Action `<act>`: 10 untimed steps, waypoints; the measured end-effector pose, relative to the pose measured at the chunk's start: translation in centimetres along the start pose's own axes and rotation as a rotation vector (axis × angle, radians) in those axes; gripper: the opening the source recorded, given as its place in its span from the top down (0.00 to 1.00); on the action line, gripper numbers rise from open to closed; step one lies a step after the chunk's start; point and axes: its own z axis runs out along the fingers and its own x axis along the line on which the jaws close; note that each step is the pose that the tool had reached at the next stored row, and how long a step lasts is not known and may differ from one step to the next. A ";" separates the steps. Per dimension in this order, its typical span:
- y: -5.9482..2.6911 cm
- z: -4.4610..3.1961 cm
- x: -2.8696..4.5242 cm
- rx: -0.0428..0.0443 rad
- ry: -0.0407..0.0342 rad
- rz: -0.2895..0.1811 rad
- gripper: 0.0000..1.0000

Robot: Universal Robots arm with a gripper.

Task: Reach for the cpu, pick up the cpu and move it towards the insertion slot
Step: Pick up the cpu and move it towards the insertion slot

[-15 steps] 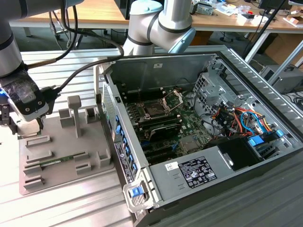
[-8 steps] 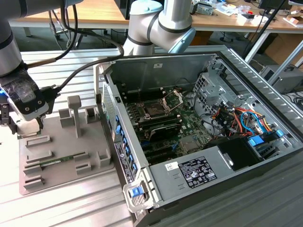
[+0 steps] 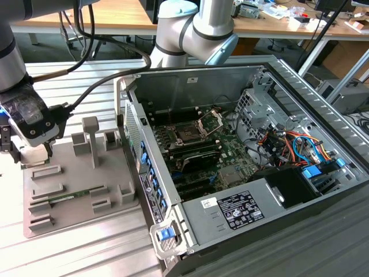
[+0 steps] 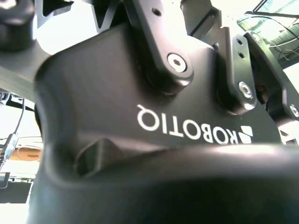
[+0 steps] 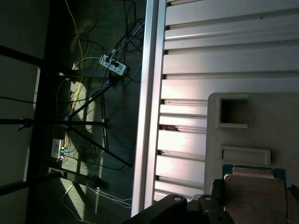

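The cpu (image 5: 254, 192), a silvery square with a green rim, lies on the grey tray (image 5: 280, 126) in the first wrist view, close beside the gripper's dark linkage. In the exterior view my gripper (image 3: 26, 157) hangs low over the tray's (image 3: 81, 190) far corner at the exterior view's left, and the cpu shows between its fingers there. The insertion slot (image 3: 188, 134) sits on the green board inside the open computer case, its dark centre exposed and its shiny metal frame (image 3: 211, 120) hinged up. The second wrist view looks at the gripper's black housing (image 4: 140, 93) from very close.
Raised grey blocks (image 3: 91, 138) stand on the tray between the gripper and the case wall (image 3: 131, 124). Coloured cables (image 3: 300, 147) and a drive cage fill the case's right side. The ribbed metal table ends at an edge (image 5: 149, 116), with cables on the floor beyond.
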 end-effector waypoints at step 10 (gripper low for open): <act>0.01 -0.27 0.00 -0.0004 0.0000 0.000 0.46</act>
